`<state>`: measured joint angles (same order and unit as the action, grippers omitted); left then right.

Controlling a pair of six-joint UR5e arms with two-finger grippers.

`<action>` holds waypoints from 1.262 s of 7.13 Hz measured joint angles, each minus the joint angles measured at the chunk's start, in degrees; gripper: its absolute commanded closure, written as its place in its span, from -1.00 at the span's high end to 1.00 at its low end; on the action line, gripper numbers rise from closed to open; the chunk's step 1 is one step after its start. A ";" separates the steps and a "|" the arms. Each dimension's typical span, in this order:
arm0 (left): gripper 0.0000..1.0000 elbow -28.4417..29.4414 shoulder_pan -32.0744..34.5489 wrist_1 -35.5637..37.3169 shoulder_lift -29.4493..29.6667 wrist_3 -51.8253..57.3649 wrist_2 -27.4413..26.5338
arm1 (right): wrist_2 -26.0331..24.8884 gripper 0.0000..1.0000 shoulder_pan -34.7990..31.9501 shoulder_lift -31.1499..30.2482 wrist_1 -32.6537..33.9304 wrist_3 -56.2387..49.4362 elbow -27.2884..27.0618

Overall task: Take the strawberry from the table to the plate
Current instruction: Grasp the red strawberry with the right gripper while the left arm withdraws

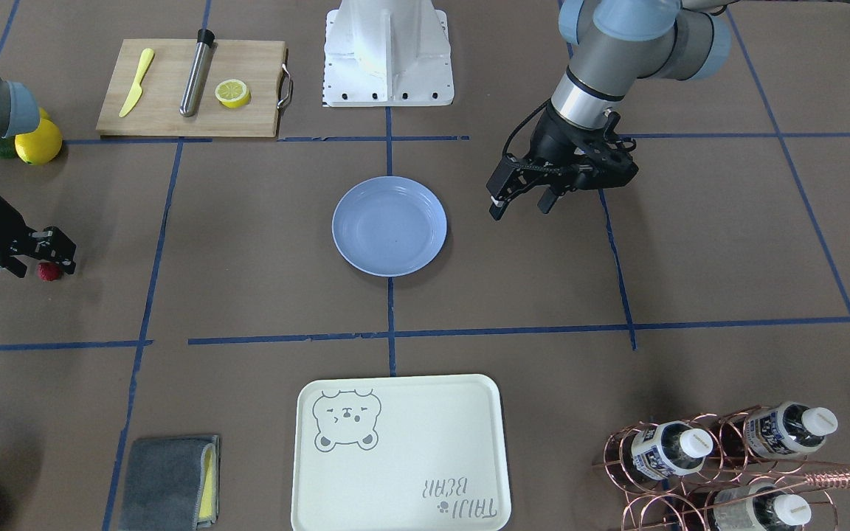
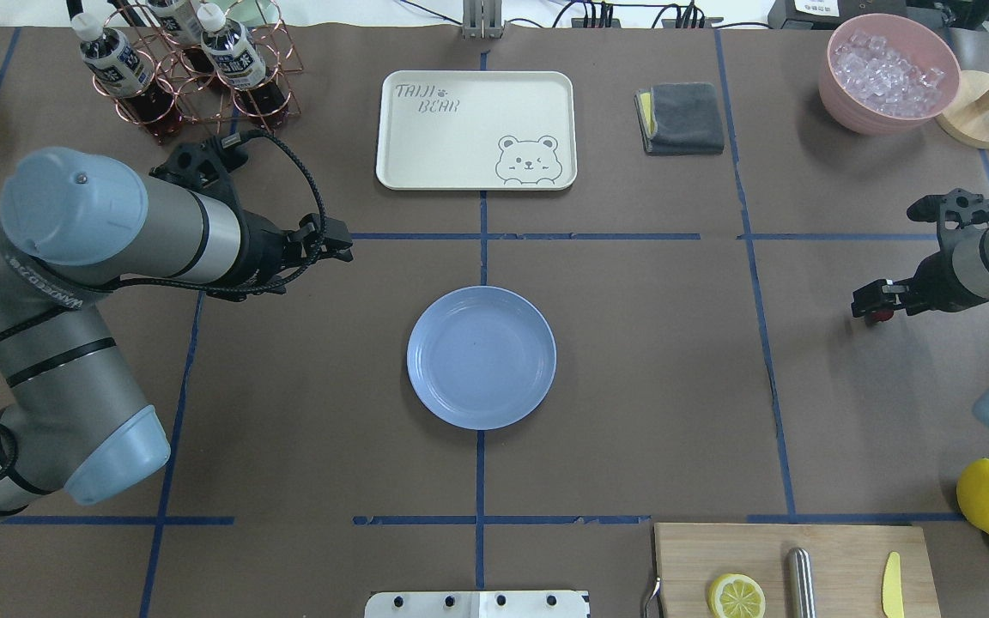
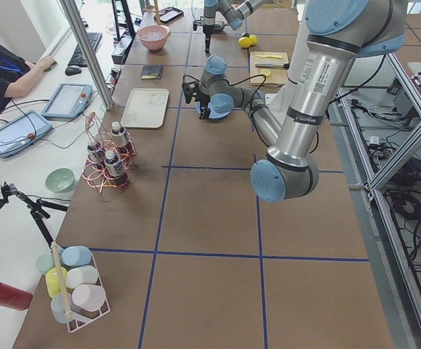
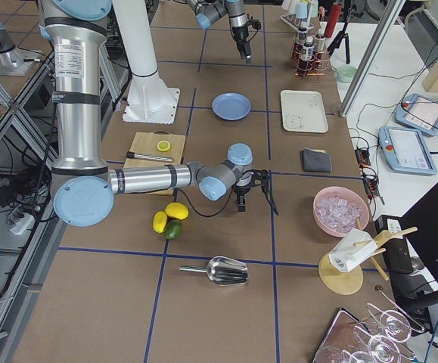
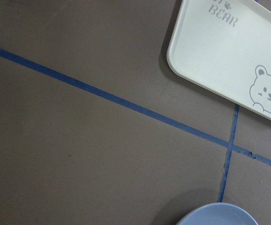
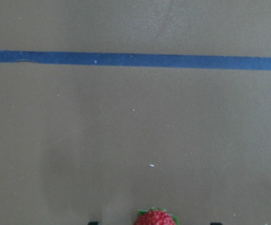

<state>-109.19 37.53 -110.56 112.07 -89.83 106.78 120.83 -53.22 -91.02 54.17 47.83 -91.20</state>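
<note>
On the brown paper table (image 1: 248, 243), right fingers (image 1: 65, 257) spread beside the bumpy red strawberry (image 1: 49, 272).

Tiny red, green-topped strawberry (image 6: 155, 218), half hidden
The right wrist view's bottom edge cuts it off; overhead, the right gripper (image 2: 872, 303) covers most of it.

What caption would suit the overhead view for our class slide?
Right gripper, open, poised at the strawberry on the table; the blue plate sits empty.
</note>
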 measured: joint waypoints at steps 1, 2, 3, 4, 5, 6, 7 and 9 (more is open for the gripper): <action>1.00 0.13 -0.01 0.00 0.00 0.00 0.00 | 0.09 -1.00 -0.04 0.03 0.03 -0.12 -0.13; 1.00 0.26 -0.04 -0.03 0.00 0.00 0.00 | 0.05 -1.00 -0.13 0.05 0.05 -0.39 -0.27; 1.00 0.36 -0.10 -0.06 -0.01 0.00 0.00 | 0.10 -1.00 -0.48 0.05 0.05 -0.57 -0.48; 1.00 0.39 -0.12 -0.08 -0.04 0.00 -0.02 | 0.65 -1.00 -1.35 0.05 0.26 -0.66 -1.44; 1.00 0.09 -0.05 -0.09 -0.60 0.11 -0.01 | 2.14 -1.00 -2.74 0.30 1.81 -0.70 -4.13; 1.00 -0.62 0.60 -0.05 -1.79 1.30 0.30 | 3.87 -1.00 -4.04 2.09 6.33 -0.66 -7.85; 1.00 -1.27 2.44 0.26 -3.13 3.96 0.98 | 4.75 -1.00 -4.40 6.77 14.19 -0.37 -11.38; 1.00 -2.43 6.87 2.68 -5.85 11.98 1.80 | 4.05 -1.00 1.11 18.74 27.40 5.72 -15.32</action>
<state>-111.63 44.39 -107.88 106.22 -77.85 108.58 124.88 -52.11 -72.28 81.57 53.55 -106.53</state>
